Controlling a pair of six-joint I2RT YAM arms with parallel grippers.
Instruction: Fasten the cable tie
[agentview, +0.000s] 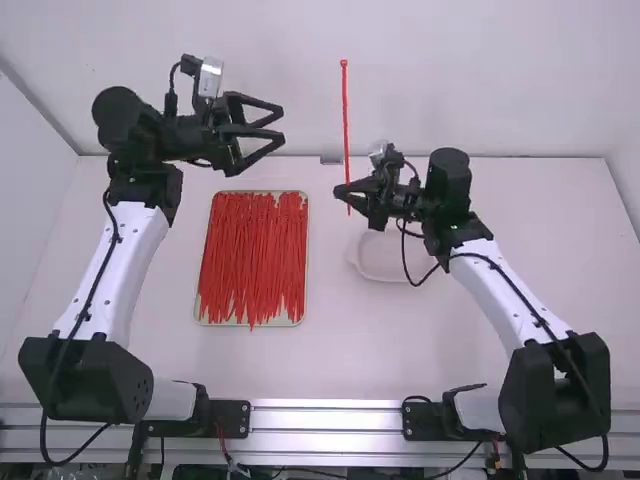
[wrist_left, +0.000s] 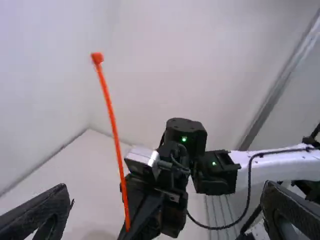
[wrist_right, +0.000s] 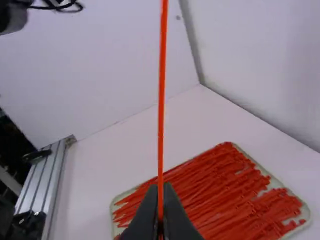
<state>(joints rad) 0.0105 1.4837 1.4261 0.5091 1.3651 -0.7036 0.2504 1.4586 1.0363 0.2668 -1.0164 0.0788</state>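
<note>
One red cable tie (agentview: 345, 130) is held upright above the table (agentview: 560, 230), well apart from the tray (agentview: 305, 262) of spare ties (agentview: 252, 258). Its lower end is clamped in the right pincer (agentview: 349, 196), and its head points up towards the back wall. The left pincer (agentview: 280, 125) is held high beside the tie, its fingers spread wide apart with nothing between them.

Several failures can be expected from here. The strip is long and thin and is gripped at one end, so it is likely to sway or bend if it is nudged, and the free head could be pushed out of reach by a slightly misjudged approach. The strip could also pivot or slide in so narrow a clamp if it is pulled sideways. Threading calls for the tail to be fed through the small head, so a small error in angle would probably be enough for the slot to be missed.

The spacing between the open left pincer and the tie is laid out in the high view, along with a clear container (agentview: 372, 262) under the right arm. The grip itself is better judged in the right wrist view, where the two fingers (wrist_right: 148, 210) are seen pressed together on the strip (wrist_right: 161, 100) with the tray beyond. The head (wrist_left: 96, 58) is shown plainly against the wall in the left wrist view.
</note>
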